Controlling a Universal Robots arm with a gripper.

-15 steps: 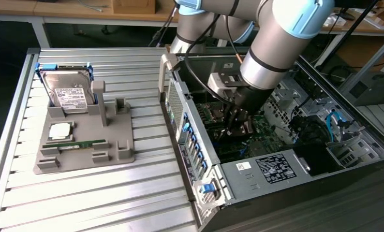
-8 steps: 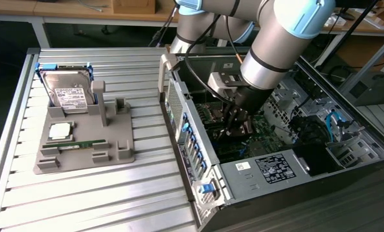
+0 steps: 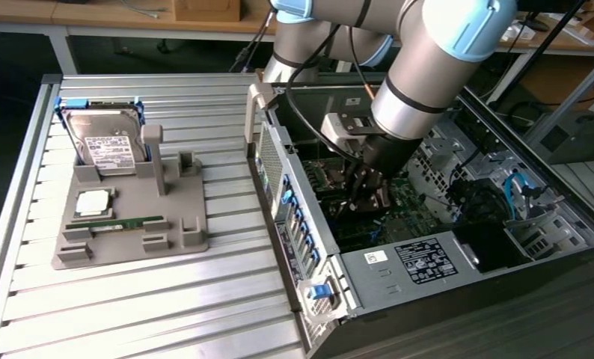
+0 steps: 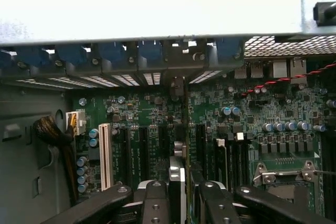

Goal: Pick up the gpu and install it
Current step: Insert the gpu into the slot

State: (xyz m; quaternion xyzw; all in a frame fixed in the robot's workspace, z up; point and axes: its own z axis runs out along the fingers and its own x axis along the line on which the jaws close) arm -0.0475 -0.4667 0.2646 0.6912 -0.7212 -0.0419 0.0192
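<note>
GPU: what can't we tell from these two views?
- Wrist view: the gpu shows edge-on in the end effector; its fan and board face are hidden.
- Wrist view: the card's own edge covers the slot, so seating cannot be judged.
- Exterior view: the robot arm and the dark inside of the case hide the card's lower edge.

Silver arm [image 3: 432,67] w/ light-blue joint caps, black cable, black screw-studded claw [image 4: 179,195].

Green motherboard [image 4: 152,124], black fingers [image 4: 155,203]
A white expansion slot [image 4: 105,156] and blue slot clips [image 4: 113,53] stand out; the grey holder [image 3: 127,224] rests on a silver ribbed worktop [image 3: 157,299].
</note>
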